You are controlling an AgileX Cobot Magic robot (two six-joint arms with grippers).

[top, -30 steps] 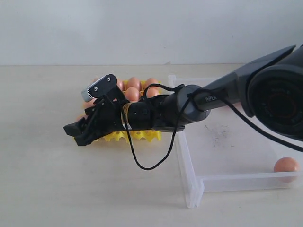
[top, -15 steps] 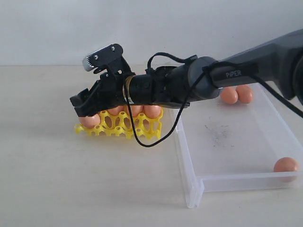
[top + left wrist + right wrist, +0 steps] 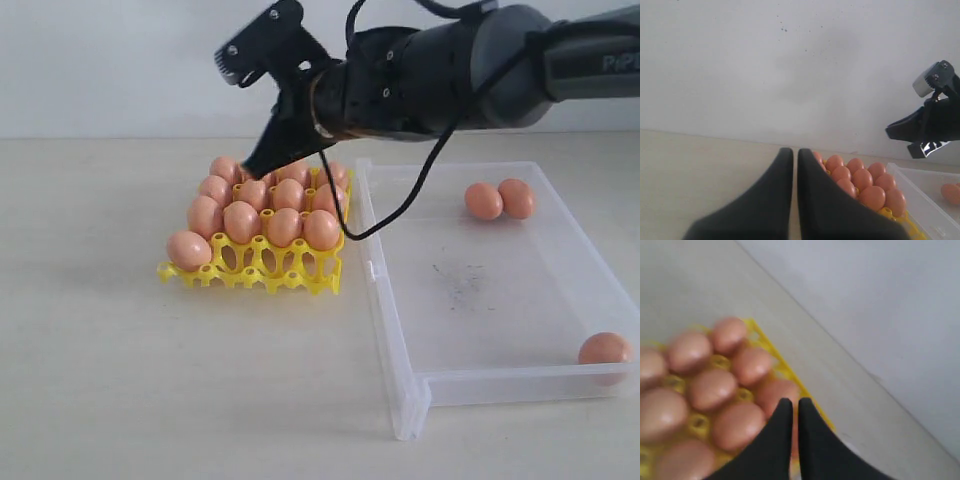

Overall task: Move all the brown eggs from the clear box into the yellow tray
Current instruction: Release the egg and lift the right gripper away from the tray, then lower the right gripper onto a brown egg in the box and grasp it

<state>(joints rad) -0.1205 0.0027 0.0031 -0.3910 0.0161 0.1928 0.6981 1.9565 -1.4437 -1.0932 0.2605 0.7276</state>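
Your right tool is closed and empty, upper centre, above the yellow tray. Your left tool is closed too. Three brown eggs sit in the clear box at right; the others are in the tray.

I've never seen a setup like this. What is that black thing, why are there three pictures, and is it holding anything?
The black thing is a robot arm that ends in a two-fingered claw, the right gripper. One picture comes from a camera standing off to the side. The other two come from cameras on each arm's wrist, looking along the fingers. On the table sit a yellow tray mostly filled with brown eggs and a clear box. The box holds three more eggs, two together and one alone in a corner. The right gripper hangs above the tray, fingers shut, holding nothing. The left gripper is also shut and empty.
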